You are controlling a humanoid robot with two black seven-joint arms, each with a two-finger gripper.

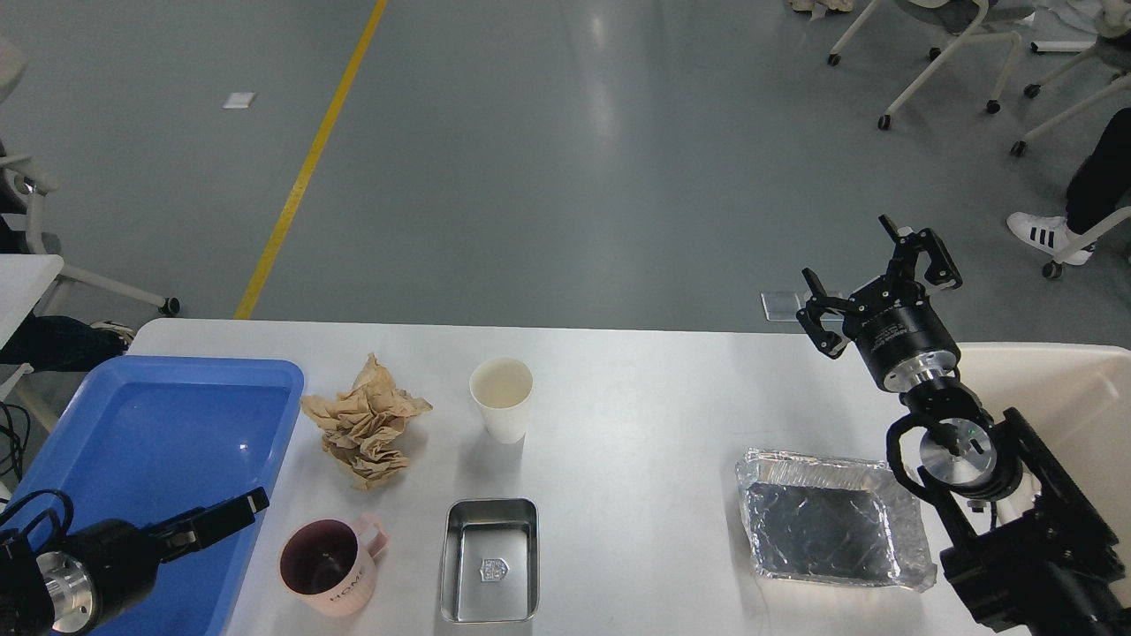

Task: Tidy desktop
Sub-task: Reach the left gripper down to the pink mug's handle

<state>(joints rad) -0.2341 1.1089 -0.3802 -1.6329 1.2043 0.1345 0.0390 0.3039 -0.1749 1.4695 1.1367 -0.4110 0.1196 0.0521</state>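
The white desktop carries a crumpled brown paper, a white paper cup, a pink mug, a small metal tin and a foil tray. My left gripper hangs over the near right edge of the blue tray, just left of the mug and apart from it. It is seen side-on, so I cannot tell if it is open. My right gripper is open and empty, raised beyond the far right edge of the desktop.
A cream bin stands at the right end, behind my right arm. The blue tray holds nothing that I can see. Chairs and people's legs are on the floor at the far right.
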